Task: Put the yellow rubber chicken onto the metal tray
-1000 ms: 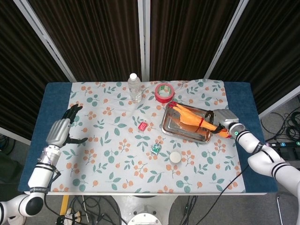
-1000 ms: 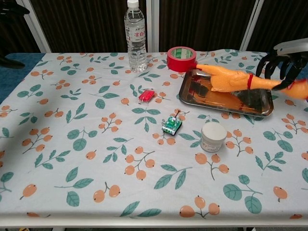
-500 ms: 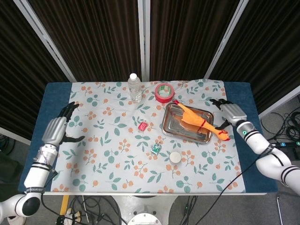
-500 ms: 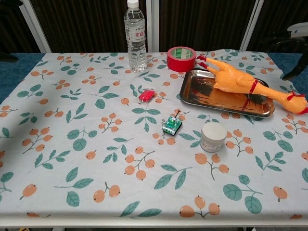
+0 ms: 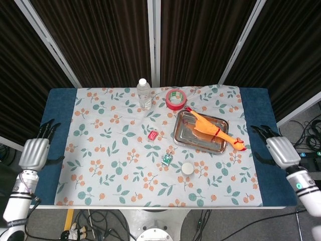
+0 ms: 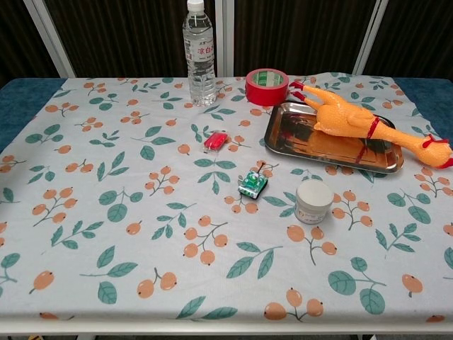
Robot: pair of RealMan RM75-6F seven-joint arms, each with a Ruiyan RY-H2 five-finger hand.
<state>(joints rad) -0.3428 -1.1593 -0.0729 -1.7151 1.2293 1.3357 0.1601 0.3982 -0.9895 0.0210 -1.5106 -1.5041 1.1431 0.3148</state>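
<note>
The yellow rubber chicken [image 5: 210, 130] [image 6: 354, 122] lies across the metal tray [image 5: 186, 135] [image 6: 297, 138], its body inside and its head hanging over the tray's right rim onto the cloth. My right hand [image 5: 280, 149] hovers open off the table's right edge, well clear of the chicken. Off the left edge, my left hand [image 5: 34, 150] is open and empty. Neither hand shows in the chest view.
A water bottle [image 5: 144, 93] and a red tape roll [image 5: 174, 99] stand at the back. A small red item [image 5: 153, 134], a green toy [image 5: 166, 159] and a white jar [image 5: 187, 168] lie mid-table on the floral cloth.
My right hand has let go of the chicken and drawn back off the table's right side. The left hand has pulled away to the left. The chicken now rests on the tray.
</note>
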